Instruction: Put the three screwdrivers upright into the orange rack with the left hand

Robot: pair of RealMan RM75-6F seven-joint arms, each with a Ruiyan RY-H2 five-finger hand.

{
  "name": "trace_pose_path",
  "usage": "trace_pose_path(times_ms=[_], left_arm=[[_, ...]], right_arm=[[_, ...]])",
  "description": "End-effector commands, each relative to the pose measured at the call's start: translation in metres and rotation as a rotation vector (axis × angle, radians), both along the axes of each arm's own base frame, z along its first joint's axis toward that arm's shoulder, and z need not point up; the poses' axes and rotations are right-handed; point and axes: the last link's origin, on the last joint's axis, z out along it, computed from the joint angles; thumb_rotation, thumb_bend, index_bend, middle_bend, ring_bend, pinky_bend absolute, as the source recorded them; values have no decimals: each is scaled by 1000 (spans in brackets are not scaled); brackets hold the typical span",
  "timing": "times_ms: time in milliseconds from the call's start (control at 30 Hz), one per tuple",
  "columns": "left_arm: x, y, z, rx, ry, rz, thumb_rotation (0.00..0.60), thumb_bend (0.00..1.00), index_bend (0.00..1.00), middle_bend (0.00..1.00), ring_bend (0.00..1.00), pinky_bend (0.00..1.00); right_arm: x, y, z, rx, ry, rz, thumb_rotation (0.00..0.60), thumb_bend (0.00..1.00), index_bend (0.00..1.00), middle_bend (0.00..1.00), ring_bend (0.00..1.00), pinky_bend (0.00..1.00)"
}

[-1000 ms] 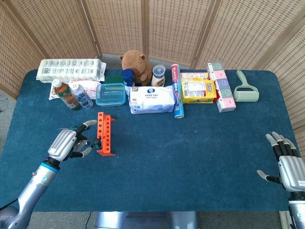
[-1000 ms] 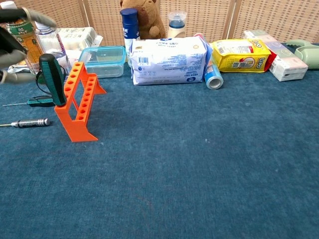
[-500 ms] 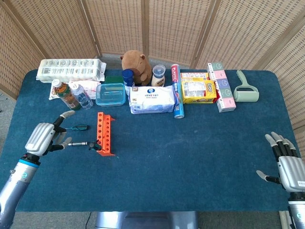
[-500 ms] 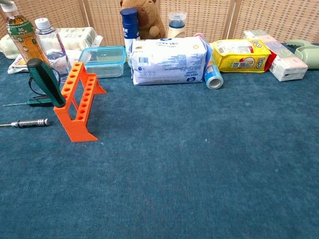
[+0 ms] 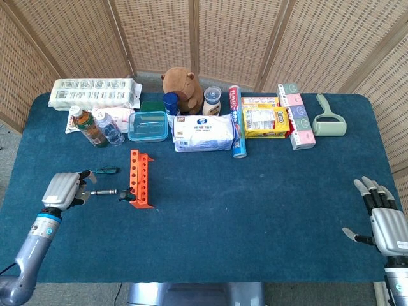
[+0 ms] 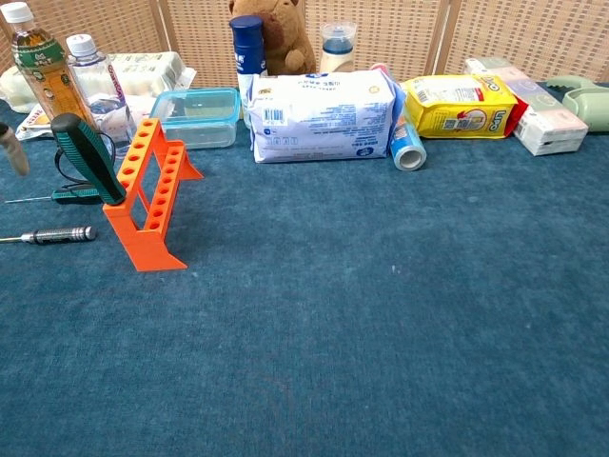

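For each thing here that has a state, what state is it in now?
Green-handled screwdriver: in the orange rack, leaning.
Silver screwdriver: lying on the table.
Thin green screwdriver: lying on the table.
Left hand: holds nothing.
Right hand: open, fingers apart.

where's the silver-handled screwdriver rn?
The silver-handled screwdriver lies flat on the table at chest view's left edge, just left of the orange rack.

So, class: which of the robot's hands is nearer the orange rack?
Left. The left hand sits just beyond the rack's left side, near the screwdrivers lying there; the right hand is far across the table at its right edge.
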Motion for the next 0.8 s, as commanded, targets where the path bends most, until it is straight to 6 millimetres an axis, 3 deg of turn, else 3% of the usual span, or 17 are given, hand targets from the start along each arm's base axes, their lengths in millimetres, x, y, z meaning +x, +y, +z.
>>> trace_pose_path(times_ms=[33, 500, 800], left_arm=[[-2, 3, -15, -7, 25, 42, 600, 338, 459, 861, 1000, 982], [10, 11, -46, -20, 44, 67, 600, 328, 459, 861, 1000, 984], [7, 12, -58, -29, 61, 85, 600, 326, 459, 860, 1000, 984]], right_arm=[[0, 0, 0, 1, -1, 3, 600, 15, 0, 29, 3, 19], [0, 0, 2, 0, -12, 4, 600, 16, 0, 29, 3, 19], [0, 0, 3, 0, -19, 4, 600, 15, 0, 29, 3, 19]])
